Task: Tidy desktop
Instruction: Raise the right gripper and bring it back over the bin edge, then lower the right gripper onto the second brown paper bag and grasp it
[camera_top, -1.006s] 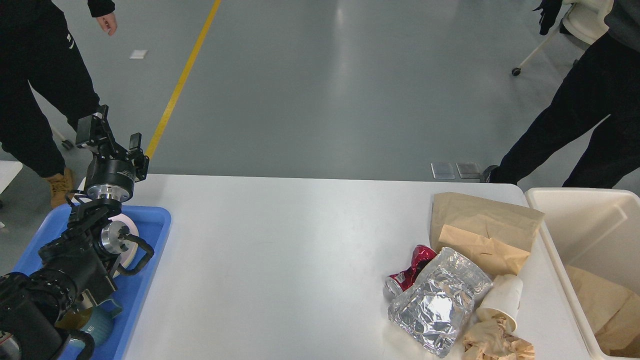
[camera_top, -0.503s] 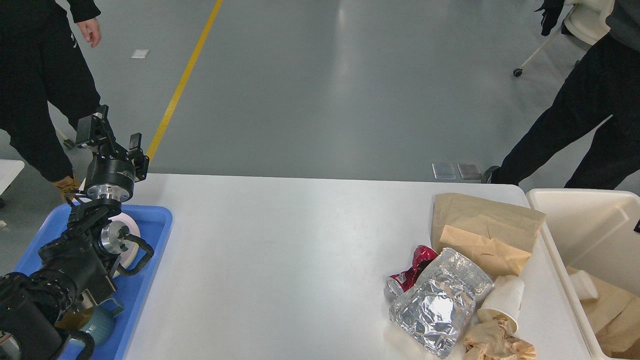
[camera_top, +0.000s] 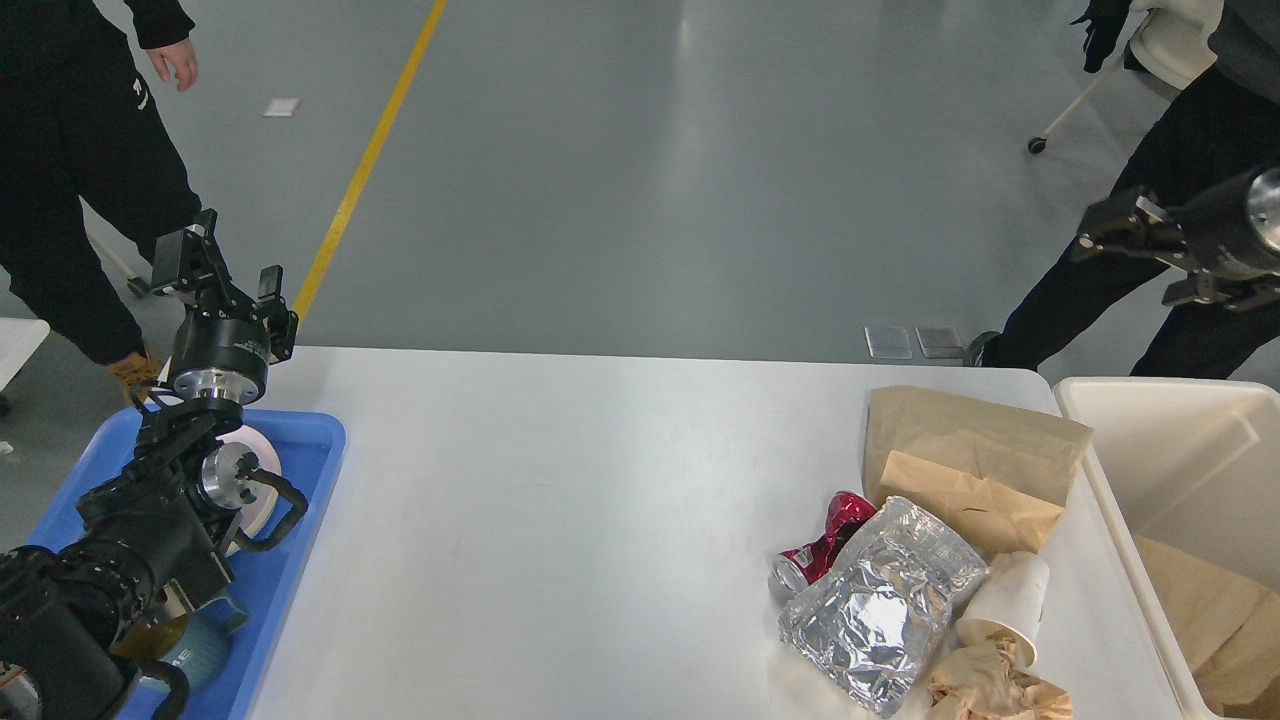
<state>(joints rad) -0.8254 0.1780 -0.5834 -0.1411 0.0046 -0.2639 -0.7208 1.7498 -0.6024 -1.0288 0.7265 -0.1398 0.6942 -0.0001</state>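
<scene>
The white desktop (camera_top: 560, 500) carries a pile of rubbish at its right end: two brown paper bags (camera_top: 975, 440), a crushed red can (camera_top: 820, 550), a crumpled foil bag (camera_top: 880, 600), a tipped white paper cup (camera_top: 1005, 600) and crumpled brown paper (camera_top: 990, 685). My left gripper (camera_top: 225, 268) is open and empty, raised above the far end of the blue tray (camera_top: 305, 470). My right gripper (camera_top: 1122, 268) is open and empty. It hangs high, beyond the table's far right corner and above the cream bin (camera_top: 1170, 450).
The bin holds brown paper (camera_top: 1215, 610). The tray holds a white plate (camera_top: 255, 455) and a teal mug (camera_top: 200, 650), partly hidden by my left arm. People stand beyond the table at far left (camera_top: 90, 180) and far right (camera_top: 1130, 270).
My right gripper has come into view at the upper right, above the bin. A small white thing seen in the bin half a second ago no longer shows. My left arm has not moved.
</scene>
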